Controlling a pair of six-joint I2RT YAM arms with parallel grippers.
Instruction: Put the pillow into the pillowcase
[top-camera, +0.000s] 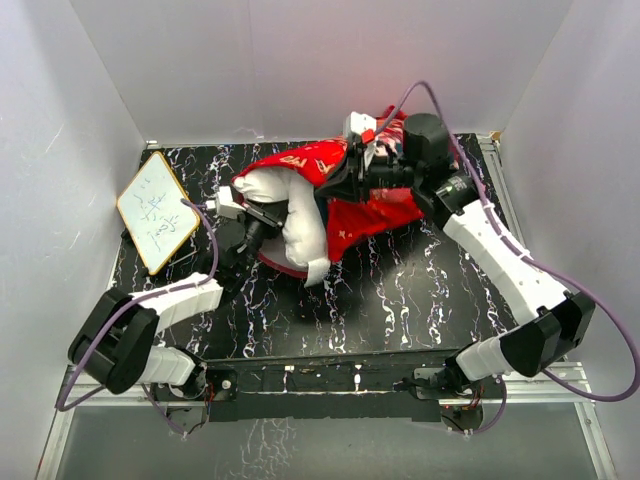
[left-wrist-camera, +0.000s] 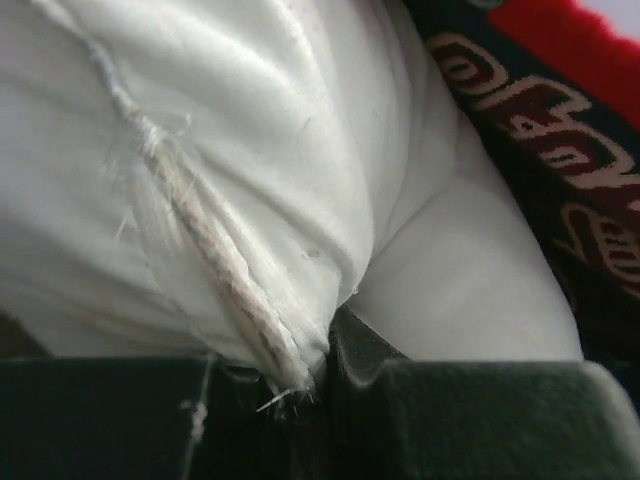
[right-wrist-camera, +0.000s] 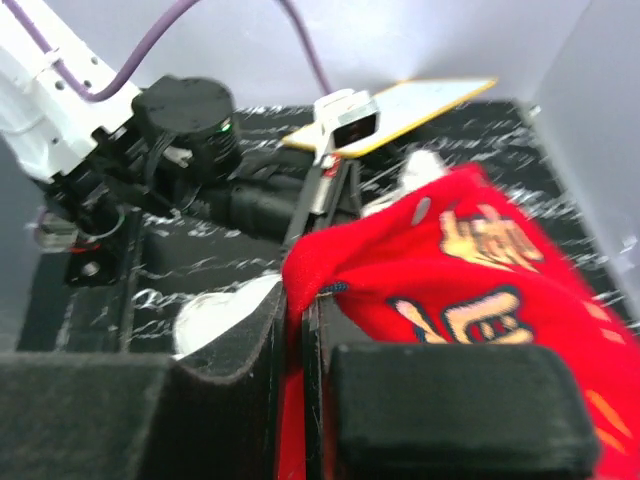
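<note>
The white pillow (top-camera: 300, 215) lies at the table's middle, its far part inside the red pillowcase (top-camera: 365, 210). My left gripper (top-camera: 252, 222) is shut on the pillow's seamed edge (left-wrist-camera: 240, 290), which fills the left wrist view beside a strip of the printed pillowcase (left-wrist-camera: 540, 150). My right gripper (top-camera: 345, 180) is shut on the pillowcase's edge (right-wrist-camera: 310, 285) and holds it raised over the pillow. In the right wrist view the red cloth (right-wrist-camera: 470, 280) hangs from my jaws and a bit of the pillow (right-wrist-camera: 215, 310) shows below.
A small wood-framed white board (top-camera: 157, 211) lies at the table's left edge; it also shows in the right wrist view (right-wrist-camera: 410, 105). White walls enclose the black marbled table (top-camera: 420, 290) on three sides. The left arm (right-wrist-camera: 180, 130) crosses in front of the right wrist camera.
</note>
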